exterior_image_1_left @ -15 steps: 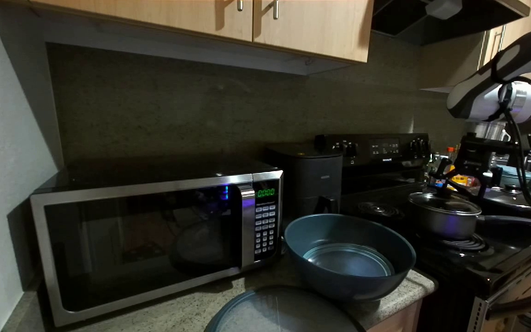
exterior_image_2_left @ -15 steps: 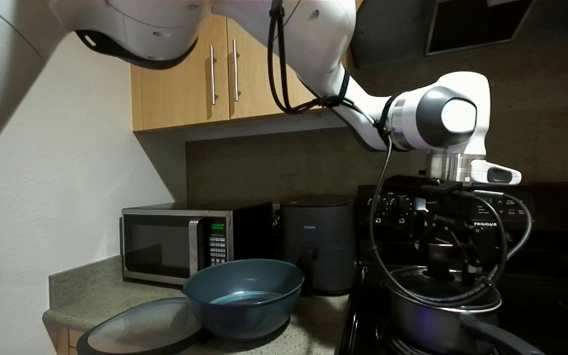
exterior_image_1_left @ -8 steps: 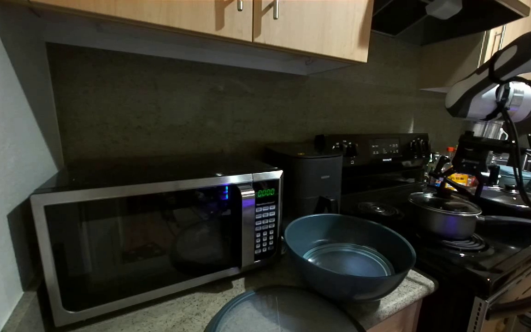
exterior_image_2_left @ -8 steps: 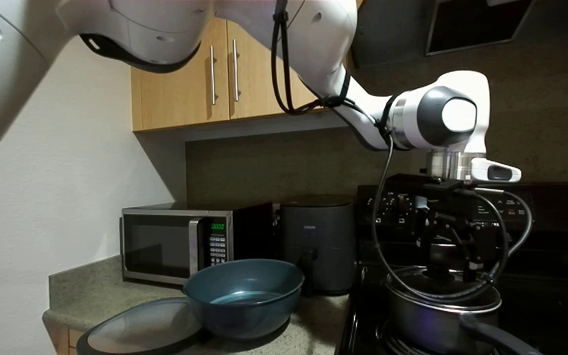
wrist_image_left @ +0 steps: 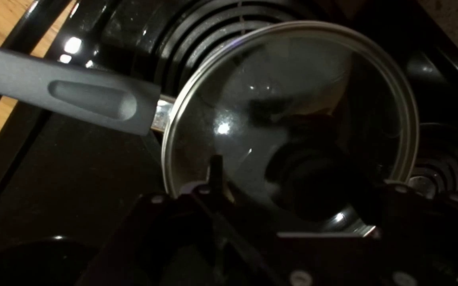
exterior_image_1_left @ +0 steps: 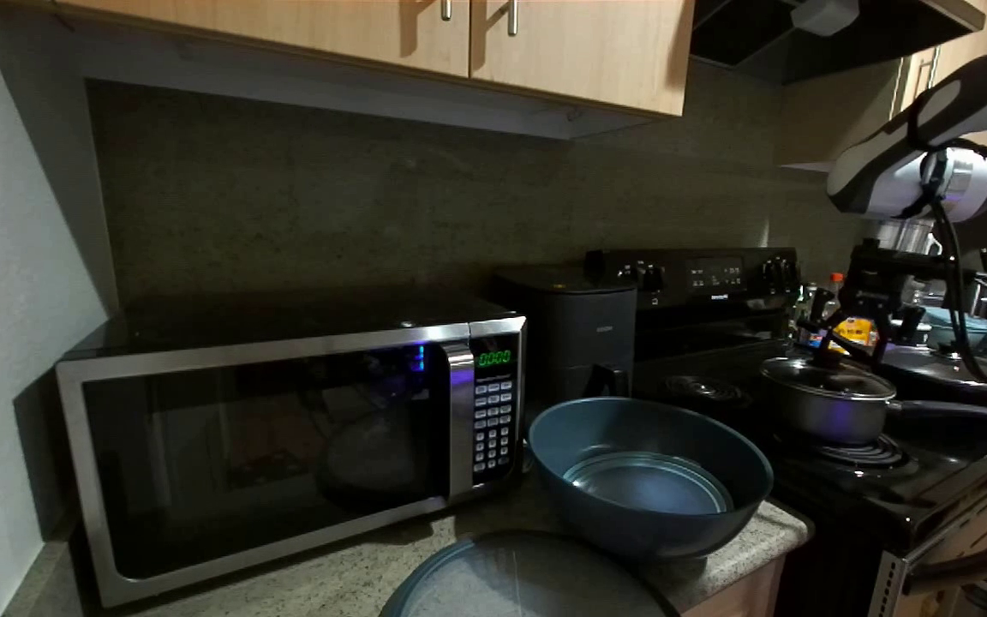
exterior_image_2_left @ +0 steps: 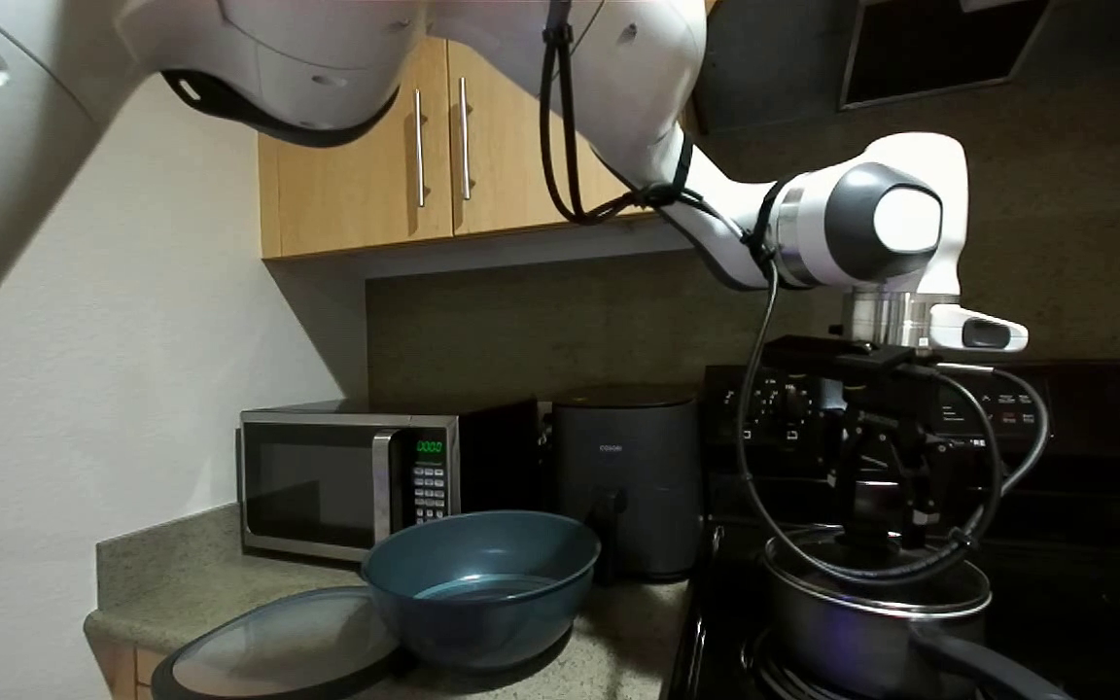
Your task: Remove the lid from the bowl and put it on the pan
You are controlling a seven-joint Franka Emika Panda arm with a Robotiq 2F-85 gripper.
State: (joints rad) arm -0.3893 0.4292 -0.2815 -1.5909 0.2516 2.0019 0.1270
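A glass lid [wrist_image_left: 332,67] sits on the pan [exterior_image_1_left: 832,420], right beneath the robot's gripper [exterior_image_2_left: 891,530], whose fingers [wrist_image_left: 215,171] stand parted with the knob [wrist_image_left: 314,178] apparently between them. One finger is clear of the knob; the other is lost in shadow, and no grasp shows. The bowl [exterior_image_2_left: 492,632] stands uncovered on the counter [exterior_image_2_left: 181,593], well apart from the gripper and to its left in both exterior views, with a wide round cover [exterior_image_2_left: 288,642] just beside it. As things lie, both halves of the job look done: bowl uncovered, pan topped. What appears left is for the gripper to lift away, though a grip on the knob could equally come next.
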